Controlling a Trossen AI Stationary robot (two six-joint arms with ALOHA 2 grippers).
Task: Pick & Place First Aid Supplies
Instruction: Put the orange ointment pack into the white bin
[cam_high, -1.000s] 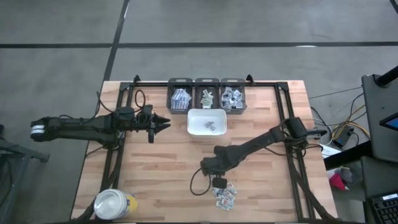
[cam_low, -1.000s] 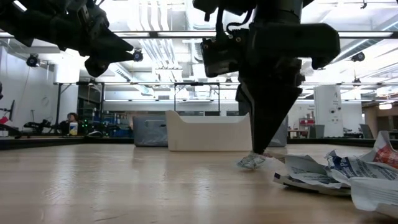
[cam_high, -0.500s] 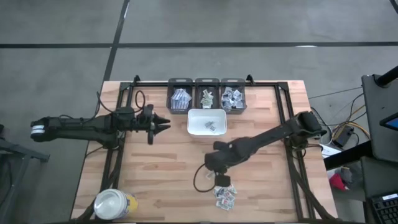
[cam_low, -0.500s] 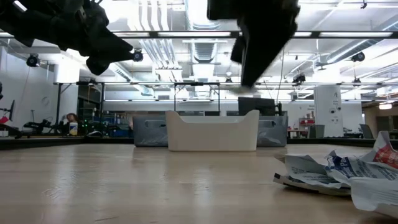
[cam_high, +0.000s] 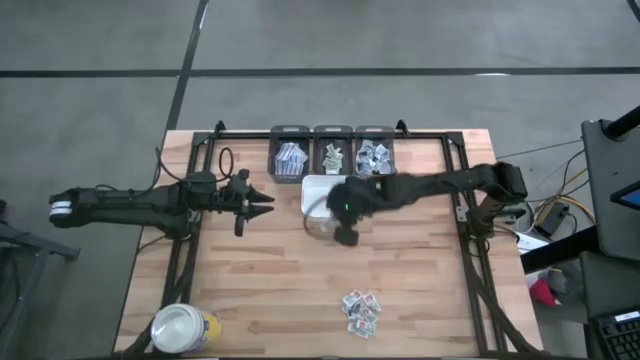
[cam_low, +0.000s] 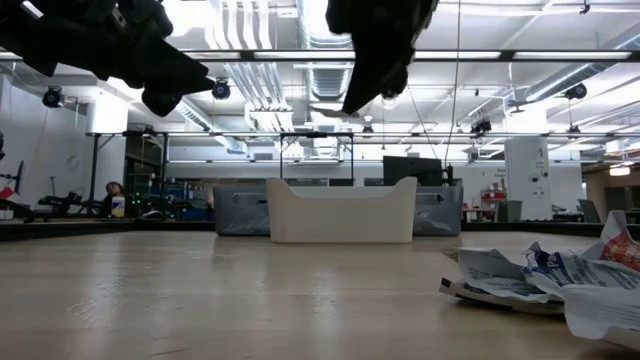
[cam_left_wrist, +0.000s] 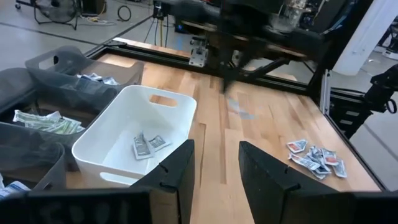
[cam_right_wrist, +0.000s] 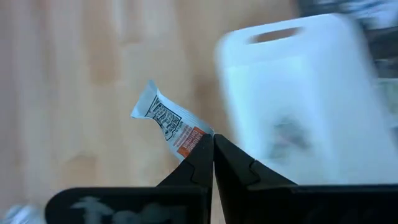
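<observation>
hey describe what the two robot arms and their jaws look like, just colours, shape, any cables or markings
Both arms are slim, jointed and black. The left arm has a white band near its outer end, and a black cable loops by its wrist. The left gripper has two flat, dark, blade-like jaws. The right gripper has matching jaws tapering to pointed tips. The right arm shows no markings.

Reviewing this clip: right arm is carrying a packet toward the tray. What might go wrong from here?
1. The right hand pinches the packet only by one corner, so it may slip free mid-swing.
2. In the high view that hand is at the white tray's near edge, not over its middle; an early release could drop the packet onto the table.
3. The left hand waits open just beside the tray, so crowding is possible.
</observation>
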